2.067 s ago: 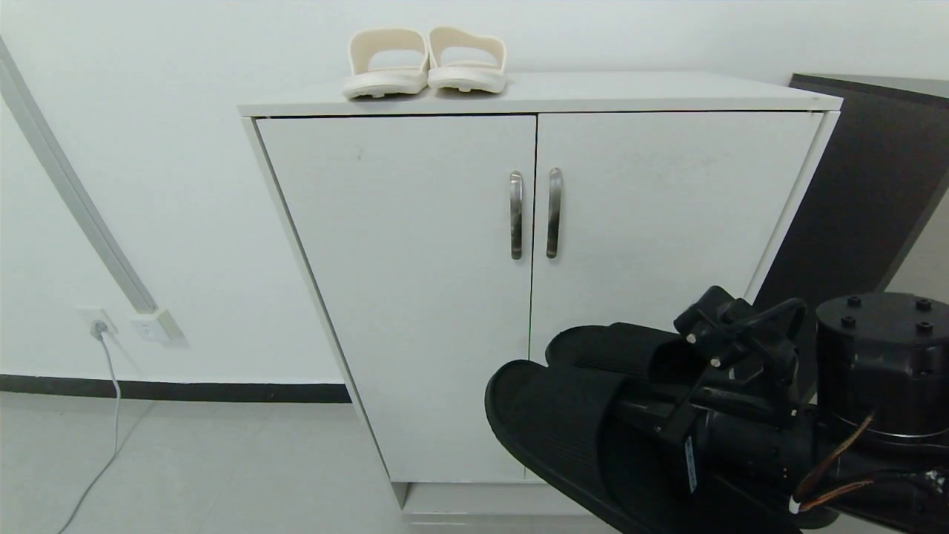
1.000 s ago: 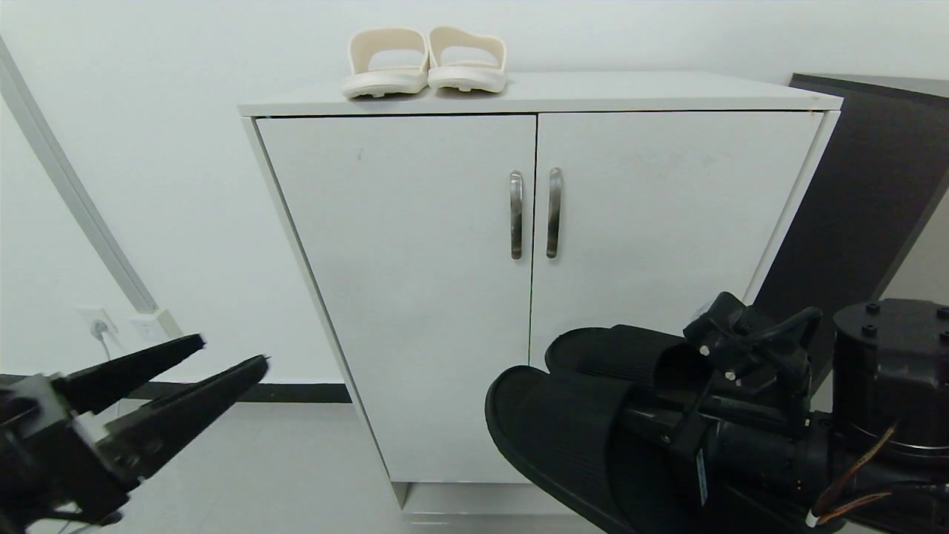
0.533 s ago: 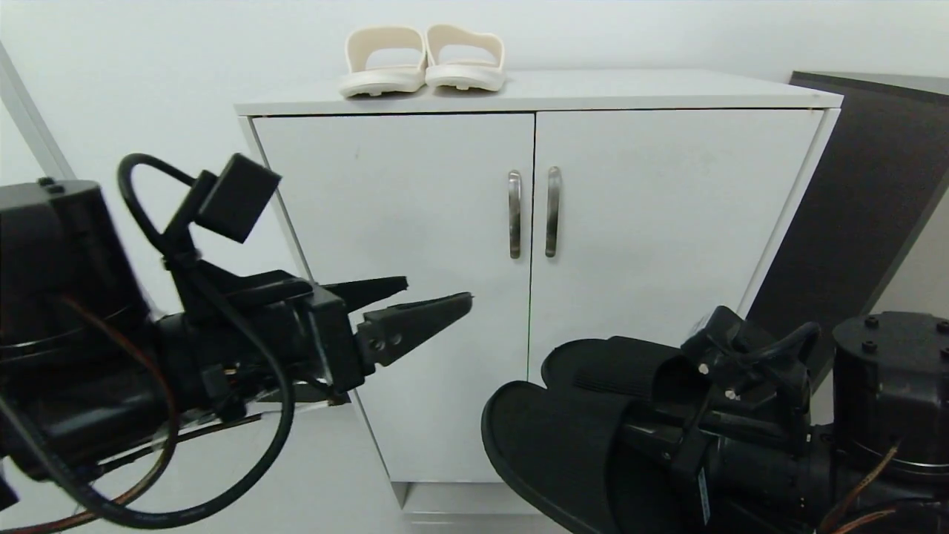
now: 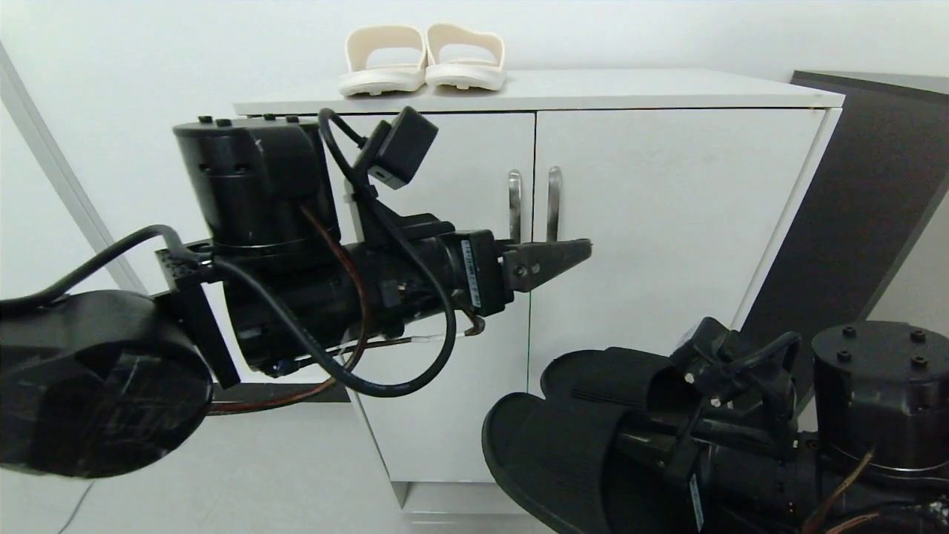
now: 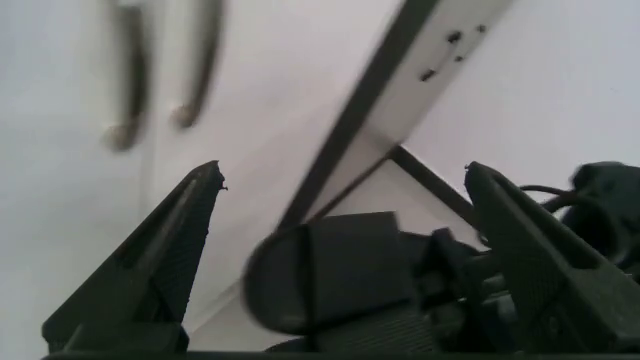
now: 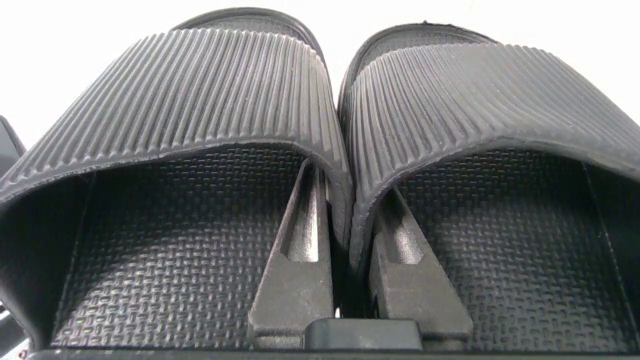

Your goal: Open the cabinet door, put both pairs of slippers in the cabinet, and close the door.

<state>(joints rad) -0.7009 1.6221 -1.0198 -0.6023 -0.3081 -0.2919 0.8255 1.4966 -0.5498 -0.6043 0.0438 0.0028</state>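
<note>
White cabinet [image 4: 667, 222], handles [image 4: 552, 194] near wide-open left claw [image 4: 580, 254]; black slippers [image 4: 563, 437] in grip of right claw [image 6: 348, 188].

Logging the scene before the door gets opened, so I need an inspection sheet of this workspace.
Surface: cabinet top, flat, carrying the cream slippers.
Job's things: both cabinet doors shut; black slippers held off the floor by the right gripper.
Clutter: nothing seen.
Grippers: left gripper open, level with the door handles; right gripper shut on the black slippers' inner walls.
Cables: black loop hanging under the left wrist.
Surroundings: white wall, dark panel right of the cabinet, grey floor.
</note>
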